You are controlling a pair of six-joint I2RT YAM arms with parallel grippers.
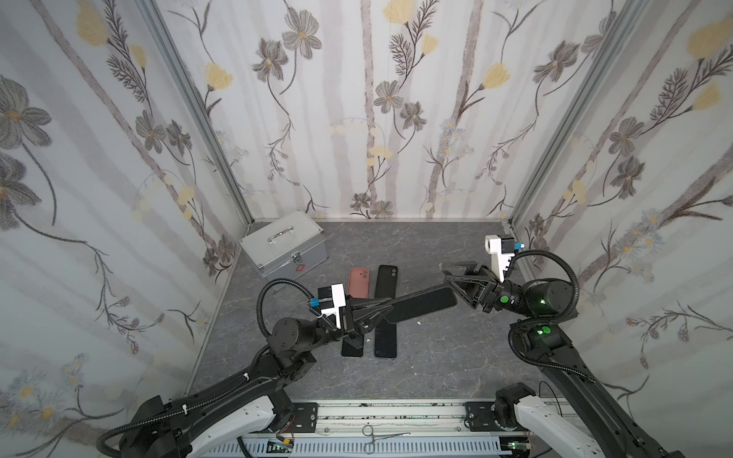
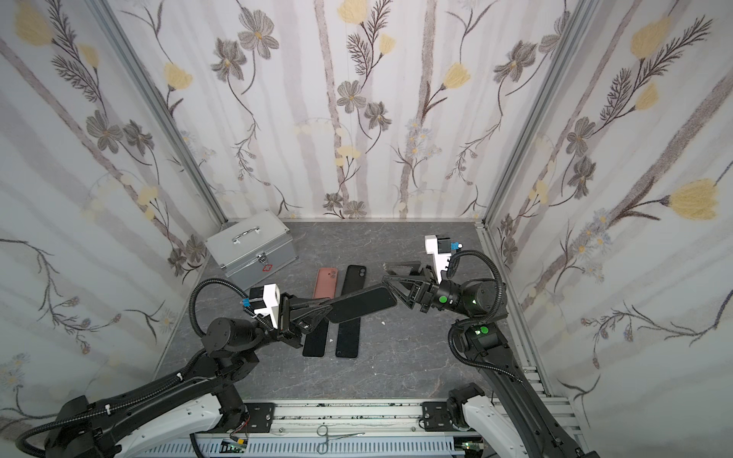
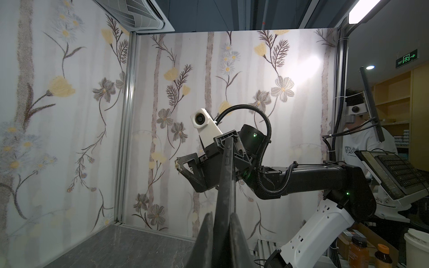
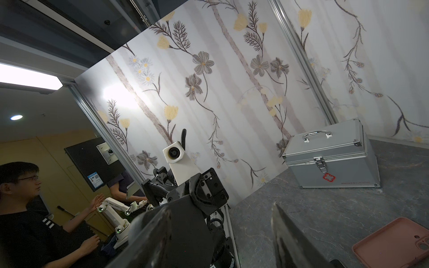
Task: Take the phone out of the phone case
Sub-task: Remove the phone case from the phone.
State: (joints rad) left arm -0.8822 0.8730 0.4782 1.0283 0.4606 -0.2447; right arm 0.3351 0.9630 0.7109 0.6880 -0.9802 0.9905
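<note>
Phones, 3: one phone aloft, clenched by left gripper; second phone and third phone flat, farther from the silver box. Cases, 2: pink case, black case, near the box. Right gripper released, by the aloft phone's end

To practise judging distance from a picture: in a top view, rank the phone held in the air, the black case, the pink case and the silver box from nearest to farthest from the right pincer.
From the right pincer:
1. held phone, its end right beside the pincer.
2. black case, lying flat, further left.
3. pink case, just beyond it.
4. silver box, far left corner.
</note>
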